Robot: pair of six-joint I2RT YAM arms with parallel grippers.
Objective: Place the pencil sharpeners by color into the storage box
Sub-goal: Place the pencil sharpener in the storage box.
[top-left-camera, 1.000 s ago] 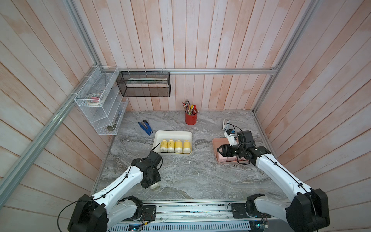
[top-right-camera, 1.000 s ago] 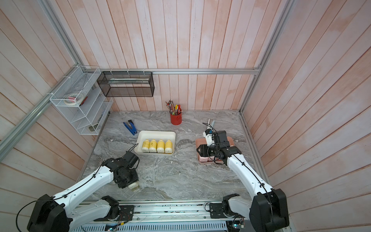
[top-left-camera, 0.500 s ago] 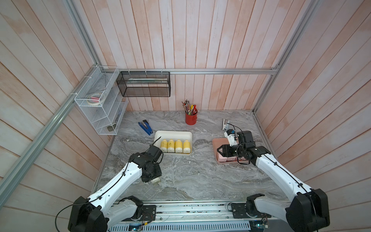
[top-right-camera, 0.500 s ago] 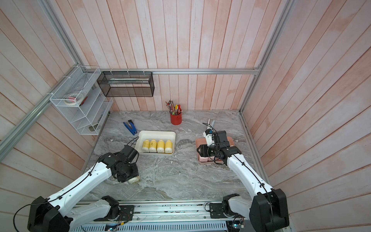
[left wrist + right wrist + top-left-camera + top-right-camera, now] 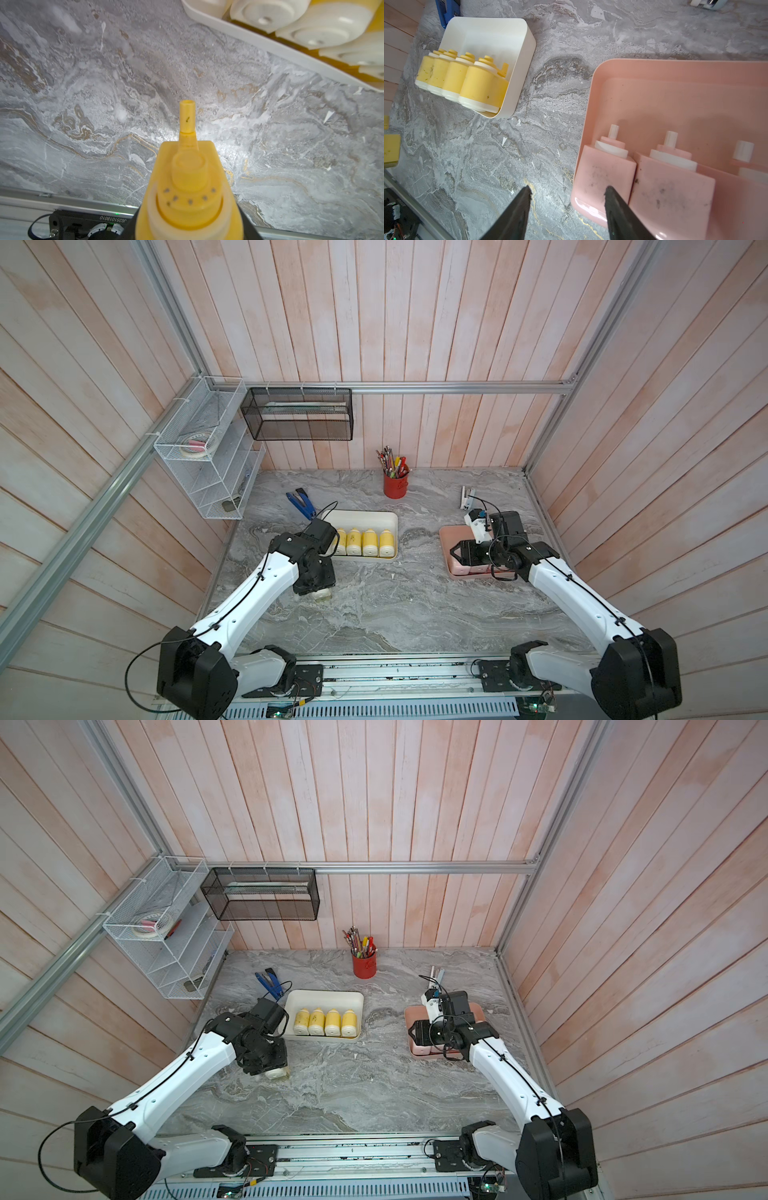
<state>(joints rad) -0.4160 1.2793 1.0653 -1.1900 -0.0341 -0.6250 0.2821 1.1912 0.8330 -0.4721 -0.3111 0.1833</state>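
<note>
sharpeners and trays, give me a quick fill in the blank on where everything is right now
1. The white tray holds ___ yellow sharpeners side by side.
2. The left tool is shut on a ___ sharpener.
3. The right tool hangs open over the edge of the ___ tray.
4. The cup that holds the pencils is ___.

Missing words: four; yellow; pink; red
</note>
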